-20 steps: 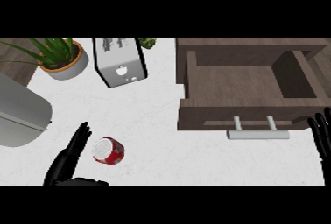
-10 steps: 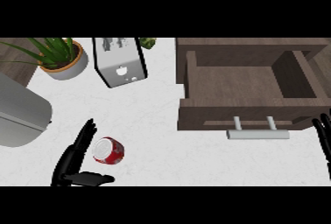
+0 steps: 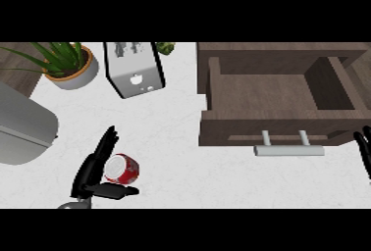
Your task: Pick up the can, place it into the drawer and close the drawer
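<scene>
Three things stand beyond the can (image 3: 121, 169): plant (image 3: 71, 73), toaster (image 3: 134, 68), open drawer (image 3: 275, 93).

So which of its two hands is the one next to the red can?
The left hand, at the lower left: its fingers lie along the can, thumb just below it. The right hand rests apart, by the drawer handle.

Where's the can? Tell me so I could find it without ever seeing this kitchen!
Start at the white counter, left of the open wooden drawer. At the lower left of the view the black left robot hand comes in. The can sits right beside it: small, round, and the only red thing there.
</scene>
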Robot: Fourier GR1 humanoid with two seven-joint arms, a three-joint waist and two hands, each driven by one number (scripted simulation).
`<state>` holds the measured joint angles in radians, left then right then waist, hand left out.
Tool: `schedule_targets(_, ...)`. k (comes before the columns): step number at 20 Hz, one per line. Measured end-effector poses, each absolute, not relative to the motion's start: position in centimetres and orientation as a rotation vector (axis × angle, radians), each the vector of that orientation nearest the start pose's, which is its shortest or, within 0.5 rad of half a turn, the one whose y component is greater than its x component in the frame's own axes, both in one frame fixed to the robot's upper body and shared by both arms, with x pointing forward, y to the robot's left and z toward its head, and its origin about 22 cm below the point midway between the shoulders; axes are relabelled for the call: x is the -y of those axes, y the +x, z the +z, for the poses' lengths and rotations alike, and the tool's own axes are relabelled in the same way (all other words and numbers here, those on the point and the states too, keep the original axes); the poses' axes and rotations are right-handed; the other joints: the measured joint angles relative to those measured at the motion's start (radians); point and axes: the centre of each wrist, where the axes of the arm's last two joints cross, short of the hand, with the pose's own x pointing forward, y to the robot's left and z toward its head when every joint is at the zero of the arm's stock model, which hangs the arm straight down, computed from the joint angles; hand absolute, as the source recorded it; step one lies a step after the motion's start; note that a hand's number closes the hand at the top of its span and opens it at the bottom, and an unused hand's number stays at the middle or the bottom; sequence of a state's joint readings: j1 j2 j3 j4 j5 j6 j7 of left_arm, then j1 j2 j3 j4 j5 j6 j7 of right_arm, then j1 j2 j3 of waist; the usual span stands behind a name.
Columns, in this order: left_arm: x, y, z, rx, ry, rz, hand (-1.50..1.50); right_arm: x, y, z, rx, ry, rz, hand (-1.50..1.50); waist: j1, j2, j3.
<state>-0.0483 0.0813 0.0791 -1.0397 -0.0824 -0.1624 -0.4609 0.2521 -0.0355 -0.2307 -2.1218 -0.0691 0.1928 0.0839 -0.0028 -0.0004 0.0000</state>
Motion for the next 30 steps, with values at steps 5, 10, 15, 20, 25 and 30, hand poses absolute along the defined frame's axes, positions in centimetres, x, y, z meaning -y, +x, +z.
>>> schedule_targets(5,-26.0,23.9,-11.0,1.529,-0.048,-0.172,-1.50,29.0,15.4,9.1,1.804,-0.173,0.001,-1.50,-0.001,0.000,0.000)
schedule_targets(10,-25.0,23.8,-11.2,1.538,-0.085,-0.188,1.50,29.1,15.5,8.9,1.808,-0.169,-0.003,-1.50,0.000,0.000,0.000)
schedule_targets(15,-23.8,24.4,-10.7,1.561,-0.118,-0.188,1.50,29.2,15.5,8.4,1.811,-0.164,-0.012,-1.50,0.000,-0.001,0.001)
schedule_targets(20,-22.7,24.8,-9.5,1.561,-0.184,-0.169,1.50,29.7,14.3,9.3,1.818,-0.160,-0.018,-1.50,-0.001,-0.001,0.000)
schedule_targets(25,-21.5,24.6,-8.2,1.588,-0.236,-0.171,1.50,29.7,14.3,8.9,1.820,-0.162,-0.023,-1.50,0.000,-0.001,0.000)
schedule_targets(30,-24.2,26.1,-6.6,1.627,-0.121,-0.036,1.50,29.9,14.3,8.9,1.822,-0.163,-0.029,-1.50,0.001,0.000,0.000)
